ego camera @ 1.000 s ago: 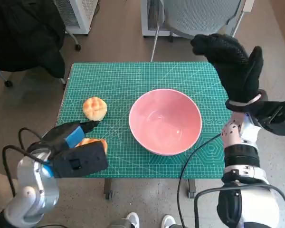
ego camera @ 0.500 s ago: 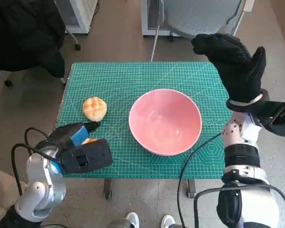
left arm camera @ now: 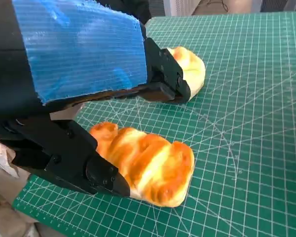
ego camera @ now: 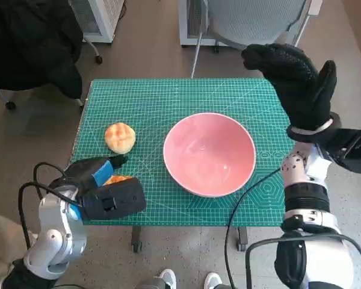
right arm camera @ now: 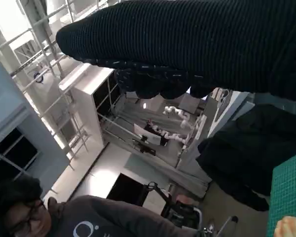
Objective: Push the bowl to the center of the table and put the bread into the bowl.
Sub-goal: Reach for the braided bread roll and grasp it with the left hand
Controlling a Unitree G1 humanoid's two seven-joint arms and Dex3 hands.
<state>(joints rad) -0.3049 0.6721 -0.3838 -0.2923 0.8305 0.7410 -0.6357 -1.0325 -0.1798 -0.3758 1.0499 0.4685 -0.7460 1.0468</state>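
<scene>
Bowl (ego camera: 209, 154) sat near bench (ego camera: 168, 96) centre. Left hand (ego camera: 96, 180) straddled the long bread (left arm camera: 148, 165), fingers apart, apparently positioned to grasp, nothing gripped yet. Right hand (ego camera: 295, 78) was raised clear, fingers spread, empty.

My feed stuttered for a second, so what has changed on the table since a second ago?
The left robot hand has come down a little, over the glazed bread loaf near the table's front edge, its fingers open round the loaf but not yet gripping. The round bun, the pink bowl and the raised right robot hand stayed where they were.
</scene>
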